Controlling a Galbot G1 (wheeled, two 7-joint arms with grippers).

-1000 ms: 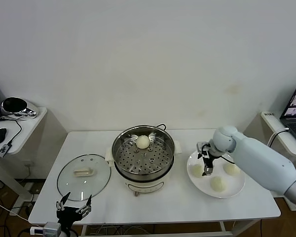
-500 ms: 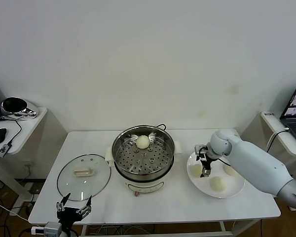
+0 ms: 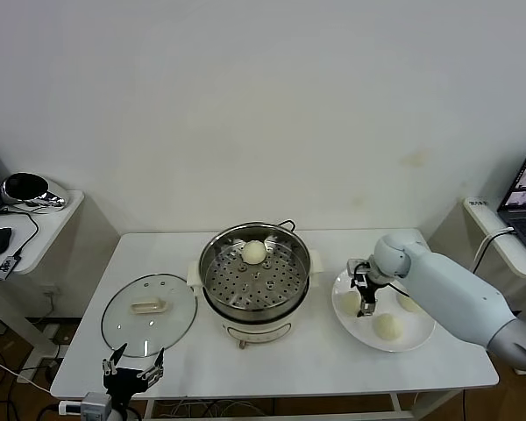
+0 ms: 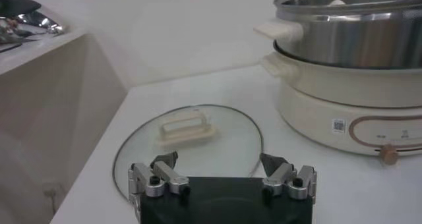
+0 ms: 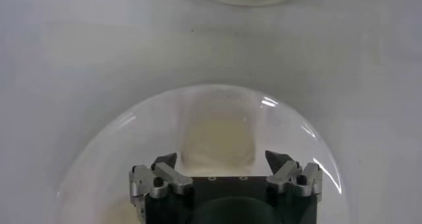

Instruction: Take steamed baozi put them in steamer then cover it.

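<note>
Right tool [image 3: 366,298] lowered, fingers apart; left tool [image 3: 132,372] parked, open

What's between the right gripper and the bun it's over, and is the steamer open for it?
Nothing visible. The right gripper hangs open directly above the bun at the plate's steamer side. The steamer is uncovered; the lid lies on the table beside it.

Cream-white baozi [image 3: 254,252] sits in the shiny silver steamer [image 3: 255,272] on its perforated tray, beside a clear-glass cover [image 3: 149,313].
</note>
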